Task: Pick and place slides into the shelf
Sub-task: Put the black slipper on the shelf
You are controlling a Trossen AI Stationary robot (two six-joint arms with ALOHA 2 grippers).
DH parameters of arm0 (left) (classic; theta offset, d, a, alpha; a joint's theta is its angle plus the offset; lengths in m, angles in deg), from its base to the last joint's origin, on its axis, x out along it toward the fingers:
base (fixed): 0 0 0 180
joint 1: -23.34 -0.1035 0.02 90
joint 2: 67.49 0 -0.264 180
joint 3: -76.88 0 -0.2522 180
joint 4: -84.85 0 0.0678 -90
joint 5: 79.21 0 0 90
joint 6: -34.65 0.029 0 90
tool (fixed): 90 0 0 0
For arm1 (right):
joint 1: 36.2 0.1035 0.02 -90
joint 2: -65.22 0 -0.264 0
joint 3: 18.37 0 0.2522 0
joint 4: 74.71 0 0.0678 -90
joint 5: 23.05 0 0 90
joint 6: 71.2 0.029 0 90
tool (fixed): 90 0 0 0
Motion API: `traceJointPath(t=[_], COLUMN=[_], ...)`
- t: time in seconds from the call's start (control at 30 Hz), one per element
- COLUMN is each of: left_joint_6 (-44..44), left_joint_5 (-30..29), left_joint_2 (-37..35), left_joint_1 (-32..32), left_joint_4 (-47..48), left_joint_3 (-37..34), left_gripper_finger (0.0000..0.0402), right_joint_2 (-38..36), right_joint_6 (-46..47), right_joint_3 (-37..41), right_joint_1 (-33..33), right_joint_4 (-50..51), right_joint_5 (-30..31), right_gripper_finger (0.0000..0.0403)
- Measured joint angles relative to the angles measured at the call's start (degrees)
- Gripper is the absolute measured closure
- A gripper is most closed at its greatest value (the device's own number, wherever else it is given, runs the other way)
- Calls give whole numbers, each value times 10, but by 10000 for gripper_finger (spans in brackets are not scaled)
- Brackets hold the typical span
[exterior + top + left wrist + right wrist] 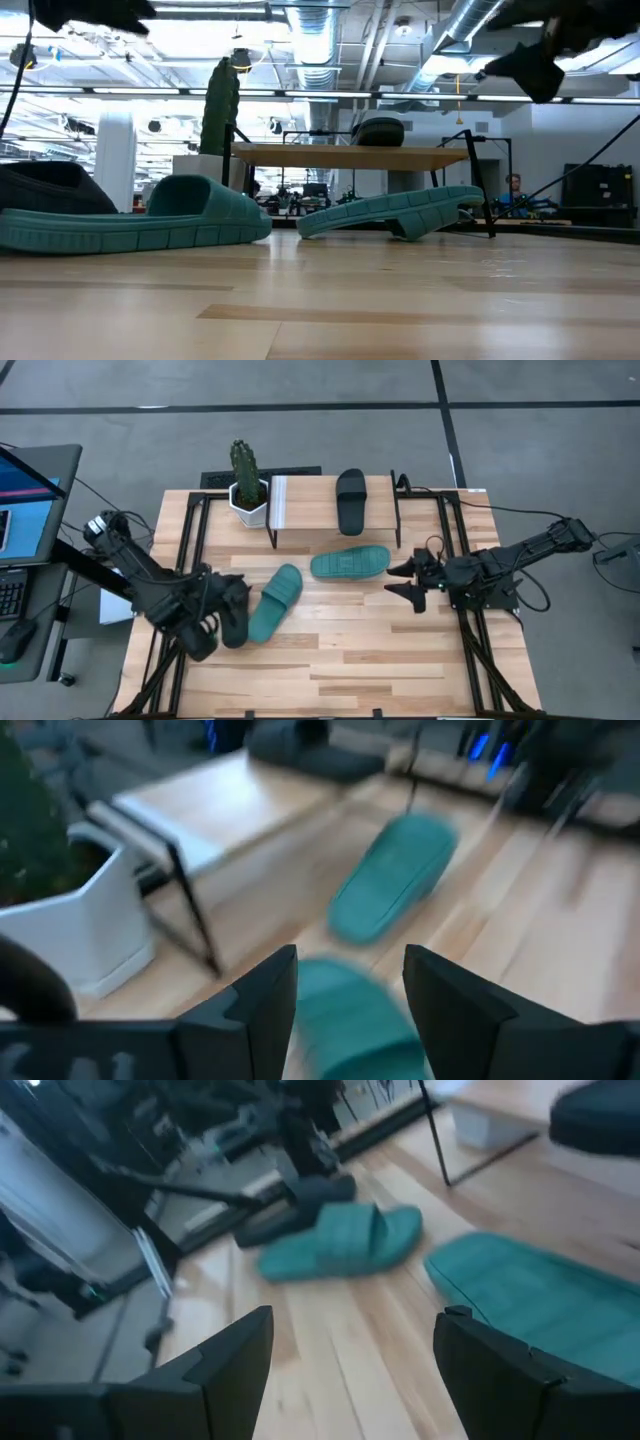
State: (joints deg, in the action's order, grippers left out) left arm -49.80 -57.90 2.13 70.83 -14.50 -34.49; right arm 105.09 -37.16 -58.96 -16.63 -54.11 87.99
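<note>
Left gripper [236, 622] hangs with fingers parted, empty, above black slide [234, 628] beside me; upright teal slide [275, 601] touching it. Right gripper [403, 578] spread, empty, near overturned teal slide [349, 563]. Farther off, second black slide [351, 500] on shelf [305, 506], cactus [245, 467] beside

one slide [351, 500] on the shelf [310, 495], three slides [275, 601] before it, cactus [245, 465] at its left

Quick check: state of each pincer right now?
Left pincer: open, empty, above the black slide sandal.
Right pincer: open, empty, beside the overturned teal green slide sandal.
</note>
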Motion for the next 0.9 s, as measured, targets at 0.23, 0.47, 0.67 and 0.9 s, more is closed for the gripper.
traceJointPath(t=[0.23,0.47,0.67,0.9], left_joint_6=[-42,38,107,121], left_joint_5=[-141,-171,51,294], left_joint_2=[-4,-62,-132,-160], left_joint_1=[67,104,115,107], left_joint_4=[-11,-6,-6,32], left_joint_3=[0,0,0,0], left_gripper_finger=[227,227,227,227], right_joint_2=[67,219,298,317], right_joint_6=[-35,-120,-121,-120], right_joint_3=[-12,-109,-192,-231], right_joint_1=[-9,-15,-37,-53], right_joint_4=[-146,-185,-171,-125], right_joint_5=[2,49,63,63], right_gripper_finger=[142,142,142,142])
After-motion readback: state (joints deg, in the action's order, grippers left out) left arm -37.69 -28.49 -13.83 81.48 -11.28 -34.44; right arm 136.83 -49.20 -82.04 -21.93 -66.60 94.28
